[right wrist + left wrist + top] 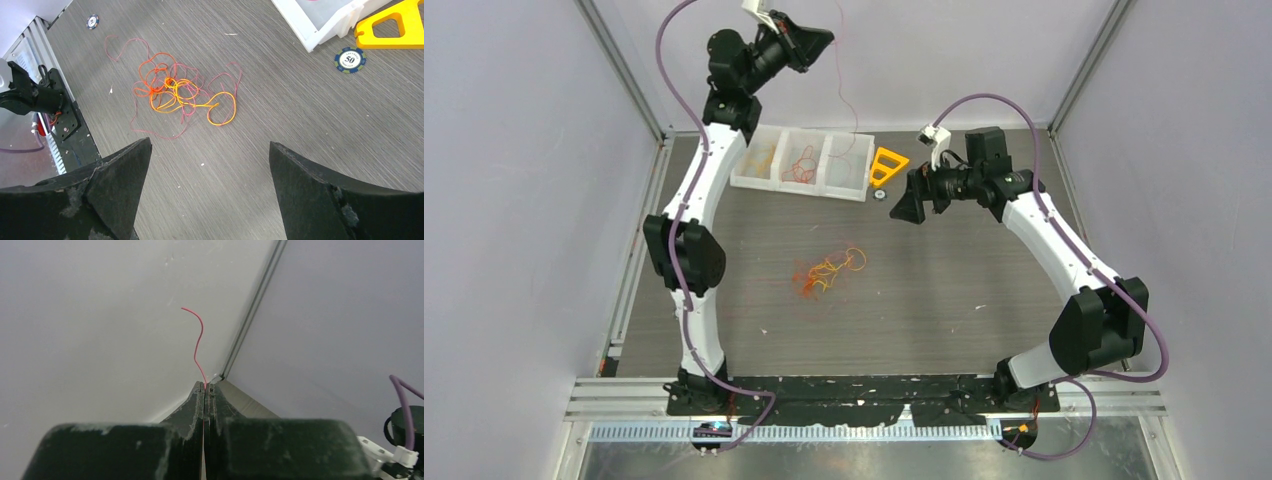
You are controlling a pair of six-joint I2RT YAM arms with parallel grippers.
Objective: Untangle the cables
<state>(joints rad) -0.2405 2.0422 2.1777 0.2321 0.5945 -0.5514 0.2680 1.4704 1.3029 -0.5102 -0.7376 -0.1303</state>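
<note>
A clump of thin orange, yellow and red cables (829, 270) lies on the table's middle; it also shows in the right wrist view (180, 92). My left gripper (819, 40) is raised high above the white bins and shut on one red cable (198, 342), whose free end pokes past the fingertips. In the top view this red strand (844, 95) hangs down toward the right bin. My right gripper (909, 205) is open and empty, hovering right of the clump; in the right wrist view its gripper point (210, 150) lies just below the clump.
A white three-compartment bin (824, 187) at the back holds sorted strands. A yellow plastic triangle (888, 166) lies right of it, with a poker chip (349, 59) nearby. Another chip (92, 21) lies near the table's edge. Grey walls enclose the table.
</note>
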